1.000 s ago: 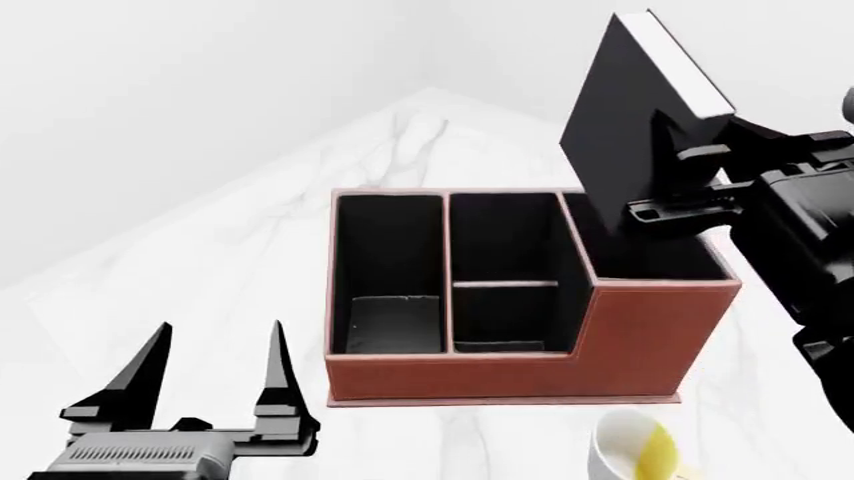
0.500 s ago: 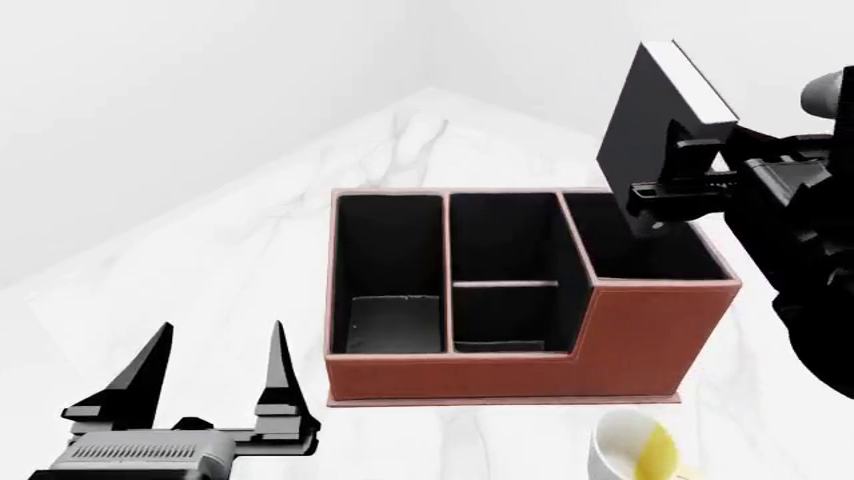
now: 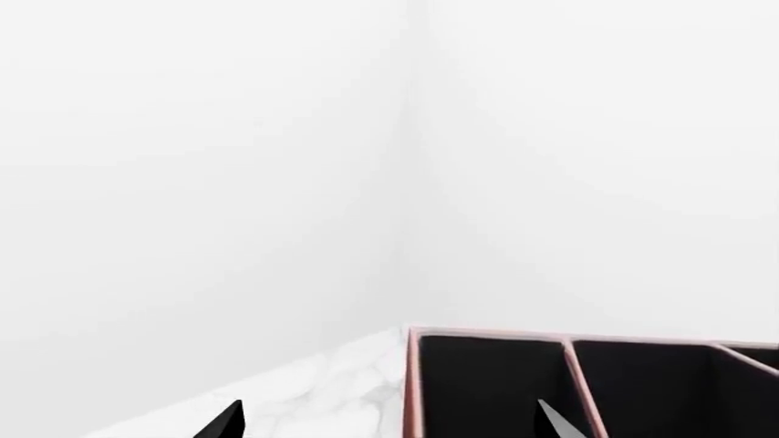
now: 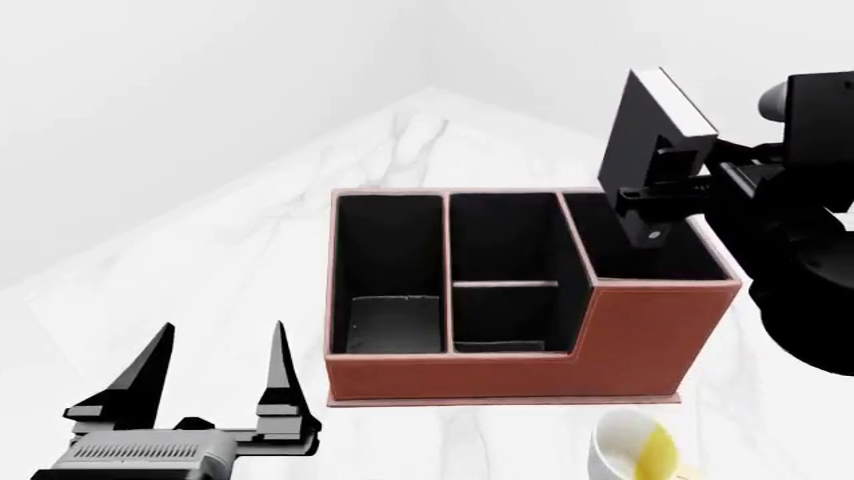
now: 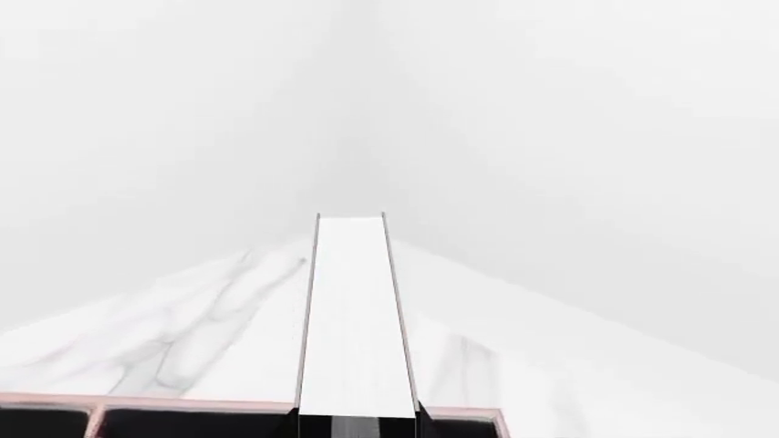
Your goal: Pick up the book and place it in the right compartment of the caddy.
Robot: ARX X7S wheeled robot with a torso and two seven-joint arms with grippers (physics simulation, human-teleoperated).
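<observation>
The black book (image 4: 637,130) with white page edges is held upright in my right gripper (image 4: 663,172), just above the back of the right compartment (image 4: 641,255) of the reddish-brown caddy (image 4: 641,340). In the right wrist view the book's white page edge (image 5: 356,319) runs straight ahead between the jaws, with the caddy's back rim (image 5: 146,401) below. My left gripper (image 4: 214,385) is open and empty, low at the front left, short of the caddy. In the left wrist view its fingertips (image 3: 225,422) frame the caddy's left corner (image 3: 411,383).
A white-and-yellow mug (image 4: 638,450) stands in front of the caddy at the lower right. The white marble table (image 4: 240,260) narrows to a far corner between plain white walls.
My right gripper has turned the book more upright and carried it down and a little right, closer over the right compartment. The left arm has not moved.
</observation>
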